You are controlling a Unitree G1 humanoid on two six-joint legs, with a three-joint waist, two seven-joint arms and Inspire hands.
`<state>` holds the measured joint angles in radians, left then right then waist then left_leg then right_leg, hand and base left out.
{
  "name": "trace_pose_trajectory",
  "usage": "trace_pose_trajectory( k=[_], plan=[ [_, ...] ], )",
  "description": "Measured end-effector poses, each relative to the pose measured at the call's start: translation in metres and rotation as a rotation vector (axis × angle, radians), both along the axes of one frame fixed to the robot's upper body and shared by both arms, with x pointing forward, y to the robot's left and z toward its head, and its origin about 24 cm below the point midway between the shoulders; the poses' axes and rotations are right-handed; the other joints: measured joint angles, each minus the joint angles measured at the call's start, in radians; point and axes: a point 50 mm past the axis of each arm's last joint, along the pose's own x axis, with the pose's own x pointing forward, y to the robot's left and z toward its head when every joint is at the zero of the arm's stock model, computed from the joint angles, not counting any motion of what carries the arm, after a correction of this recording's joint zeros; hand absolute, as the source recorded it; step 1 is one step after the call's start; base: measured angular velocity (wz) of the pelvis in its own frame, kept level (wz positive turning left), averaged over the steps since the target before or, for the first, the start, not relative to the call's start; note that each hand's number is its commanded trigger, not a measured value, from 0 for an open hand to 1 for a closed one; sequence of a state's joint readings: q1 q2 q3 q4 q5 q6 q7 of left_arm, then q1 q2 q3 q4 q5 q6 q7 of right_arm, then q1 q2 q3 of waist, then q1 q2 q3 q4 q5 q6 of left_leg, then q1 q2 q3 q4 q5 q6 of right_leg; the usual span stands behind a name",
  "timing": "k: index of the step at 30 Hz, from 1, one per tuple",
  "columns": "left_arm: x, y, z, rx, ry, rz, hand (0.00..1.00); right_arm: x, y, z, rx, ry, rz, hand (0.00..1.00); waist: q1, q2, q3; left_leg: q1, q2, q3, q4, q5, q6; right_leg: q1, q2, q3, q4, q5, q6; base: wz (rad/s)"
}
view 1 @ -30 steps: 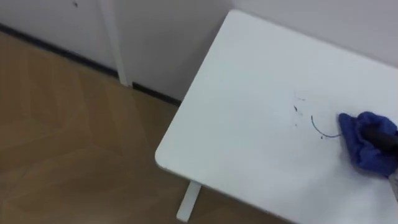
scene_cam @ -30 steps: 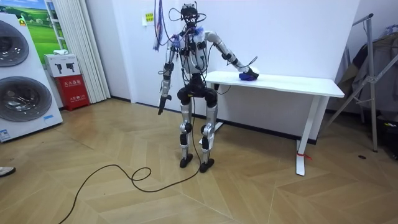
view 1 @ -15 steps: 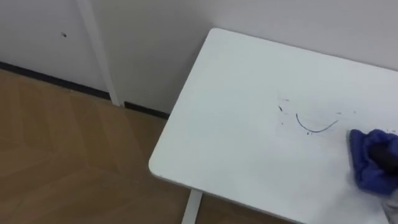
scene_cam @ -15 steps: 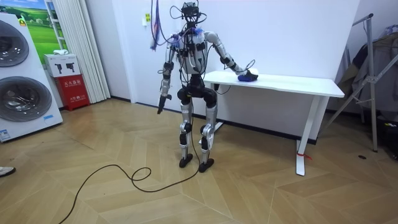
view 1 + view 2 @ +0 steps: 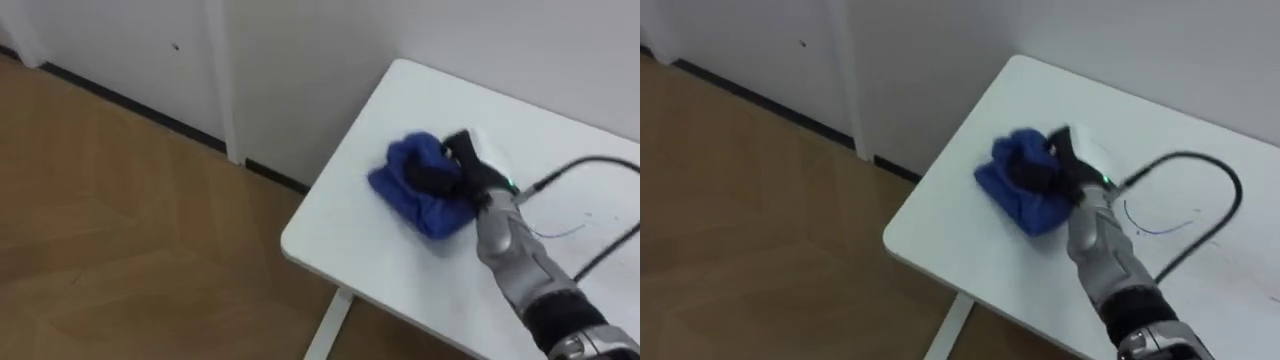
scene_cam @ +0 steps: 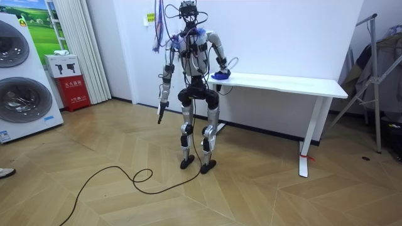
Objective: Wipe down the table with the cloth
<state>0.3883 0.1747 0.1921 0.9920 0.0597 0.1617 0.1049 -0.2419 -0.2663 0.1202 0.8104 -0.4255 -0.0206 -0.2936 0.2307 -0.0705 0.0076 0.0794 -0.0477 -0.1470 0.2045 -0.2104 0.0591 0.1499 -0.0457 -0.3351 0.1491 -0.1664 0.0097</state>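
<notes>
A white table (image 5: 560, 130) stands against the wall, and a thin curved pen mark (image 5: 1155, 226) shows on its top. A crumpled blue cloth (image 5: 412, 192) lies on the table close to its near left corner. My right hand (image 5: 455, 172) comes in from the lower right and rests on the cloth, fingers curled into it. In the room view I stand at the table's end (image 6: 276, 81) with the right arm bent over the blue cloth (image 6: 220, 75). My left hand (image 6: 160, 112) hangs at my side.
Wooden floor (image 5: 120, 220) lies left of the table, with a dark baseboard along the white wall. A white table leg (image 5: 325, 325) stands under the near corner. Washing machines (image 6: 22, 81) and a red box (image 6: 72, 91) stand at the room view's left, a metal rack (image 6: 377, 75) at its right.
My right hand has swept the blue cloth leftward, from beside the pen mark to the table's near left corner. The head camera has shifted too.
</notes>
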Motion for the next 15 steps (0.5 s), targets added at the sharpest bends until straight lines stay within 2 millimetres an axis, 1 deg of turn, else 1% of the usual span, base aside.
trace_pose_trajectory(
  k=[1,2,3,4,5,6,8,9,10,12,13,14,15],
  plan=[
    [-0.001,0.001,0.0,0.004,0.001,0.006,0.0,-0.003,-0.005,0.0,0.003,-0.01,-0.021,1.0,-0.011,0.002,-0.001,0.0,-0.001,0.0,-0.001,0.0,0.001,0.0,-0.002,0.0,0.001,-0.001,0.001,0.09],
    [-0.001,0.003,0.001,0.01,-0.005,0.018,0.0,-0.012,-0.018,-0.003,-0.007,-0.001,-0.065,1.0,-0.022,0.006,-0.0042,0.0,-0.002,0.005,-0.004,0.001,0.002,-0.002,-0.003,-0.001,0.0,-0.001,0.001,-0.04],
    [-0.002,0.004,0.001,0.013,-0.008,0.026,0.0,-0.014,-0.023,-0.003,-0.007,0.0,-0.088,1.0,-0.031,0.008,-0.005,0.0,-0.003,0.006,-0.006,0.0,0.003,-0.001,-0.003,-0.001,0.0,-0.001,0.001,-0.07],
    [0.001,0.005,0.002,0.021,-0.021,0.031,0.0,-0.022,-0.034,-0.005,-0.014,0.009,-0.128,1.0,-0.045,0.011,-0.008,0.001,-0.003,0.009,-0.007,-0.001,0.006,0.0,-0.004,0.001,0.001,-0.001,0.001,0.0],
    [0.003,0.006,0.002,0.033,-0.031,0.028,0.0,-0.03,-0.043,-0.008,-0.017,0.017,-0.165,1.0,-0.064,0.013,-0.0133,0.005,-0.004,0.01,-0.005,-0.002,0.007,0.005,-0.005,0.002,0.001,-0.001,0.001,0.0],
    [0.004,0.006,0.002,0.036,-0.035,0.027,0.0,-0.033,-0.047,-0.009,-0.016,0.02,-0.186,1.0,-0.074,0.014,-0.0151,0.008,-0.004,0.009,-0.005,-0.002,0.007,0.008,-0.005,0.001,0.001,-0.001,0.001,0.0],
    [0.009,0.007,0.002,0.044,-0.055,0.02,0.0,-0.043,-0.061,-0.009,-0.018,0.021,-0.258,1.0,-0.096,0.014,-0.0165,0.012,-0.004,0.008,-0.005,-0.002,0.008,0.011,-0.005,0.0,0.002,-0.001,0.002,-0.07],
    [0.01,0.007,0.002,0.044,-0.059,0.019,0.0,-0.045,-0.064,-0.01,-0.021,0.022,-0.273,1.0,-0.1,0.014,-0.0168,0.012,-0.004,0.007,-0.004,-0.002,0.008,0.011,-0.004,0.0,0.002,-0.001,0.002,-0.07],
    [0.012,0.007,0.003,0.044,-0.066,0.015,0.0,-0.047,-0.068,-0.01,-0.027,0.024,-0.297,1.0,-0.112,0.014,-0.0172,0.013,-0.004,0.007,-0.001,-0.002,0.007,0.013,-0.004,0.0,0.002,-0.001,0.002,-0.06],
    [0.019,0.005,0.002,0.038,-0.073,0.005,0.0,-0.047,-0.071,-0.01,-0.035,0.034,-0.319,1.0,-0.112,0.018,-0.0181,0.014,-0.003,0.014,0.001,-0.002,0.006,0.014,-0.004,0.007,0.002,-0.001,0.002,-0.14],
    [0.023,0.002,0.001,0.032,-0.081,0.0,0.0,-0.041,-0.069,-0.007,-0.038,0.032,-0.317,1.0,-0.103,0.024,-0.0186,0.016,0.0,0.028,0.001,-0.001,0.006,0.01,-0.002,0.016,0.004,-0.001,0.002,-0.29],
    [0.028,-0.001,-0.001,0.023,-0.082,-0.024,0.0,-0.032,-0.064,-0.004,-0.041,0.037,-0.309,1.0,-0.09,0.03,-0.017,0.017,0.001,0.035,0.0,0.0,0.003,0.005,-0.001,0.026,0.007,0.001,-0.001,-0.32],
    [0.031,-0.002,-0.002,0.02,-0.083,-0.034,0.0,-0.027,-0.061,-0.002,-0.048,0.041,-0.304,1.0,-0.083,0.031,-0.0175,0.017,0.002,0.039,-0.001,0.001,0.002,0.001,0.001,0.034,0.009,0.002,-0.002,-0.4]
  ],
)
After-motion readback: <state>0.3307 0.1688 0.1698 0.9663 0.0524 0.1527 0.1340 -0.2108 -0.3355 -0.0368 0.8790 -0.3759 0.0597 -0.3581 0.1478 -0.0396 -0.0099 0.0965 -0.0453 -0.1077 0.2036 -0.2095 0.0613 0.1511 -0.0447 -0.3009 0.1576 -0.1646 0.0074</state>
